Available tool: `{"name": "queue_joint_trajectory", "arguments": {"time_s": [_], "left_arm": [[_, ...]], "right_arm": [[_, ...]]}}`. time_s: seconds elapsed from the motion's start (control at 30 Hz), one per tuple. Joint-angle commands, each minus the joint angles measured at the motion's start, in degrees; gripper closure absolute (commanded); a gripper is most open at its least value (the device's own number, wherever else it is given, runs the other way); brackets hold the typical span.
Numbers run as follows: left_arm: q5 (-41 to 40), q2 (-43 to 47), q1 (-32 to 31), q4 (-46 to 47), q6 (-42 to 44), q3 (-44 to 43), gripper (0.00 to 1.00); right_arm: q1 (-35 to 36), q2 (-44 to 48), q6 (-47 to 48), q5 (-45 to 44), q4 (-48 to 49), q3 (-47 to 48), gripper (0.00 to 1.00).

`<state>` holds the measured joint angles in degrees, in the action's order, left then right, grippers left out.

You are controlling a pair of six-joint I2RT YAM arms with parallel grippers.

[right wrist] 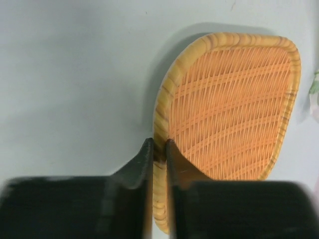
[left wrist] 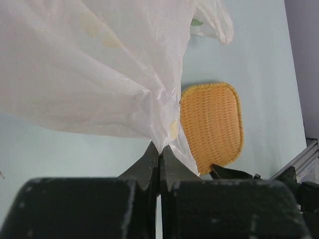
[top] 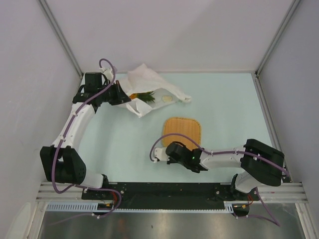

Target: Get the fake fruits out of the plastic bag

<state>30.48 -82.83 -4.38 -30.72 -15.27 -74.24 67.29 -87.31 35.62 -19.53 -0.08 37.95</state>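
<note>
In the upper left of the overhead view, the left gripper (top: pixel 119 95) was pinched shut on an edge of the plastic bag (top: pixel 152 84). Its wrist view showed a fold of the thin white film caught between the closed fingers (left wrist: pixel 149 162). The bag lay crumpled on the pale table (top: pixel 224 99) just right of that claw, its mouth facing the claw. Inside the opening sat the pineapple (top: pixel 134 95), orange body and green crown showing. Further right, a pale yellow print (top: pixel 168 98) showed on the film. At lower centre the woven tray (top: pixel 183 130) lay apart from the bag. The right gripper (right wrist: pixel 158 145) was opening on the tray's rim at its lower-left corner.
</note>
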Motion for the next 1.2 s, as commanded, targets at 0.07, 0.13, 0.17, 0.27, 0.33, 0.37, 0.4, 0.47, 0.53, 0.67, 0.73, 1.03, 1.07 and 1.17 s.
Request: {"name": "queue_joint_trajectory", "arguments": {"time_s": [0.07,0.13,0.17,0.27,0.33,0.37,0.4,0.47,0.53,0.67,0.73,1.03,1.07,1.17], "left_arm": [[0.4,5.1,0.2,-0.1,-0.8,0.8,1.0],[-0.3,5.5,0.2,-0.3,-0.8,1.1,1.0],[-0.3,5.5,0.2,-0.8,-0.8,1.0,1.0],[-0.9,5.8,0.2,-3.3,0.1,0.8,1.0],[-0.8,6.1,0.3,-5.1,1.6,0.8,1.0],[-0.4,6.4,0.3,-6.6,2.3,1.1,1.0],[-0.1,6.8,0.3,-7.3,3.7,1.9,1.0],[0.4,8.2,0.3,-8.0,4.6,3.2,1.0],[0.9,9.2,0.3,-8.0,6.2,5.0,1.0],[3.4,10.7,0.3,-8.0,8.0,5.9,1.0],[4.8,11.0,0.2,-7.6,8.1,5.9,1.0],[8.9,14.4,0.3,-8.0,9.0,9.8,0.99],[8.9,14.7,0.2,-8.0,9.0,10.7,0.99],[9.0,15.7,0.2,-8.0,9.5,13.4,0.99]], "right_arm": [[1.0,1.7,-3.7,11.6,-4.7,-1.7,0.49],[0.5,2.7,-3.5,12.4,-6.4,-1.2,0.4],[-0.3,3.7,-4.0,12.8,-9.6,0.1,0.36],[-5.3,7.9,-5.5,16.2,-18.3,6.5,0.35],[-9.3,10.8,-7.4,24.0,-21.2,11.0,0.34],[-13.8,12.3,-9.5,26.7,-22.3,13.1,0.34],[-15.2,12.5,-10.8,28.4,-21.9,17.2,0.34],[-18.7,11.4,-13.0,29.5,-19.5,21.2,0.38],[-20.9,7.0,-16.4,31.7,-19.0,27.6,0.44],[-23.3,-1.8,-19.3,34.6,-16.8,35.3,0.6],[-24.3,-6.1,-20.8,36.0,-15.1,37.8,0.62],[-28.1,-27.8,-32.5,33.2,-9.5,55.3,0.72],[-28.1,-29.3,-32.5,32.9,-9.5,59.4,0.71],[-28.1,-35.2,-32.0,29.9,-9.7,66.7,0.72]]}}
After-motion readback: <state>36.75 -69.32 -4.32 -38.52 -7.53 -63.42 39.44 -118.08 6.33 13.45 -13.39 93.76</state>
